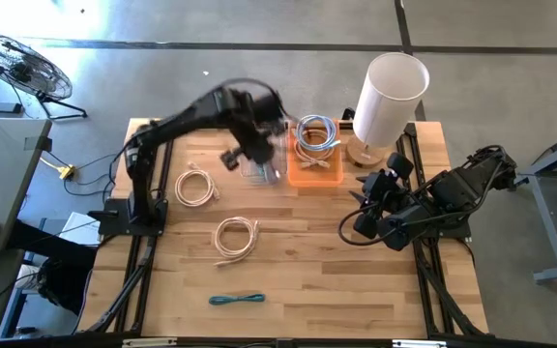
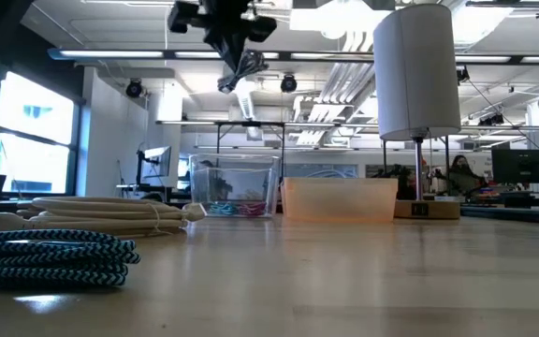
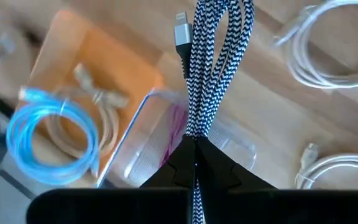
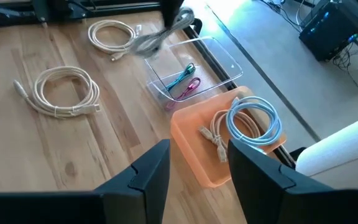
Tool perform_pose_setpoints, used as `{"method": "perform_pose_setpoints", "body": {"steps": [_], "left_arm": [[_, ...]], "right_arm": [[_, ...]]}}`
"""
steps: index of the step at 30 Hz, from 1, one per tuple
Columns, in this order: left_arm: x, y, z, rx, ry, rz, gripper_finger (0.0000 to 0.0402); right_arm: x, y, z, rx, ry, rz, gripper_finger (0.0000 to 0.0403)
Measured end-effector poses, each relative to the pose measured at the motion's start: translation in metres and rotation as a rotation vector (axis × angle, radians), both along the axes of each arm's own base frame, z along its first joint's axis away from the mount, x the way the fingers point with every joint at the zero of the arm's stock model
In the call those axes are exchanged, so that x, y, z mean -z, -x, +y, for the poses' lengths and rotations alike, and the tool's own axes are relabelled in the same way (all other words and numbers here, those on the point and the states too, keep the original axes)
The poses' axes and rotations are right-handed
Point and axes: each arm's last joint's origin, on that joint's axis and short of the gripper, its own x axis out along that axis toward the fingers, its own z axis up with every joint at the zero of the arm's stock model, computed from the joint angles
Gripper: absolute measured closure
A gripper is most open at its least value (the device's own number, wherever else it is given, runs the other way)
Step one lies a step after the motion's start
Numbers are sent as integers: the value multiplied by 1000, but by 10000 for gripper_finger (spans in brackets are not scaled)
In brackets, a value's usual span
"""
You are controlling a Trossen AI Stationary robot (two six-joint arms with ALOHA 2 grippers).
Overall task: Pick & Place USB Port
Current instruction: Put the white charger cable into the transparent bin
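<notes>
Open-plan workshop, concrete floor, strip lights; wooden worktop in the middle with an arm on each side.

Left arm reaches in over the far middle of the worktop. Right arm is folded low at the right edge, well apart from the bins; right gripper waits with jaws part open and nothing between them.

White lamp stands at the far right corner. Orange bin sits just beside it, holding a blue coil and a beige one. Clear bin touches or nearly touches the orange bin's left side; a teal and a pink cable lie in it.

Loose on the worktop: two cream coils, one left of the clear bin, one mid-worktop, and a teal braided cable at the near edge.

Left gripper is raised above the clear bin, jaws pinched tight on the black-and-white braided USB cable. The bundle is folded, held near one end, its long axis running straight out from the jaws, silver plug at the far end.

Judgement: the clear bin lies directly under the hanging bundle, orange bin one step to the right. Left arm is the only one placed to set it down; the drop turns on keeping the bundle's length inside the clear bin's walls.
</notes>
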Motion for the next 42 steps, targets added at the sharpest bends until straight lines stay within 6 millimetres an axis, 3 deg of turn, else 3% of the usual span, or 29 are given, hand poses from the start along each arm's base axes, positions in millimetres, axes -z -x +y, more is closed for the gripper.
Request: {"method": "perform_pose_setpoints", "body": {"steps": [5,11,15,24,35,42], "left_arm": [[-1,16,46,-104,1,-47,401],[-4,26,74,-133,64,-149,401],[-4,27,76,-79,41,-141,401],[8,34,70,247,-5,-35,401],[39,23,78,219,-21,-3,400],[40,19,83,81,-68,-16,375]], "right_arm": [[0,0,0,22,-18,-18,250],[0,0,0,37,-32,-29,250],[0,0,0,41,-23,-35,250],[-1,0,-1,51,-2,-48,250],[-1,0,-1,58,-5,-62,250],[-1,-1,-1,72,-23,-80,250]]}}
